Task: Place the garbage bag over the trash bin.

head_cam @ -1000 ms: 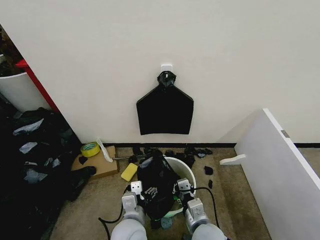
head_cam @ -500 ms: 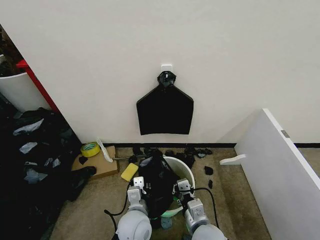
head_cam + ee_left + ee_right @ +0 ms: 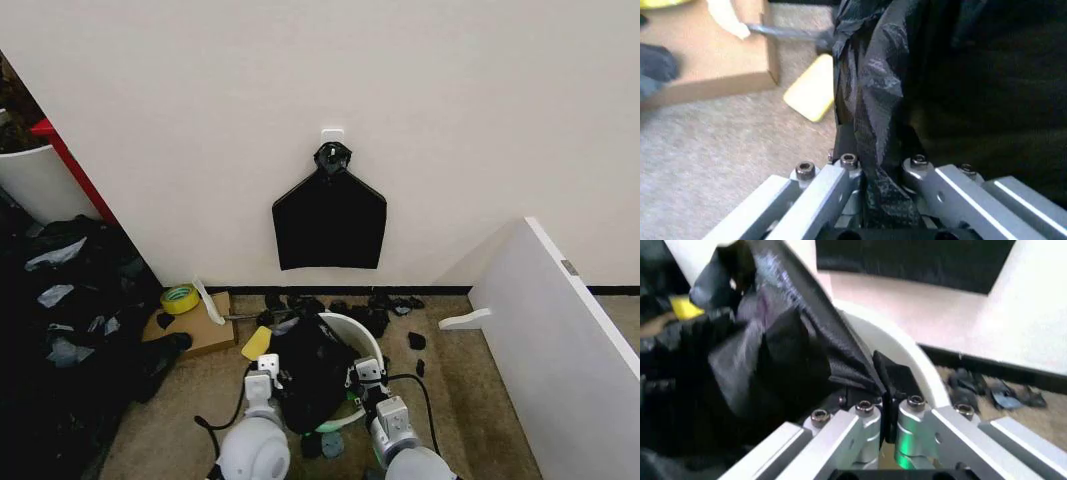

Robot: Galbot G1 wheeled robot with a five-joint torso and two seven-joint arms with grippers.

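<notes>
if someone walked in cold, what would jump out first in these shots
The glossy black garbage bag stretched between both grippers over the white trash bin at the bottom centre, with the left gripper and right gripper each shut on an edge of it. Next, the flat black bag bundle hanging on the wall above.

left arm: we see it low at the head view's bottom edge, reaching forward, wrist pointing ahead.
left gripper (image 3: 266, 364): jaws clamped on a fold of the garbage bag (image 3: 873, 100).
right arm: parallel to the left, same forward reach.
right gripper (image 3: 367, 370): jaws closed, pinching the bag's edge.
</notes>
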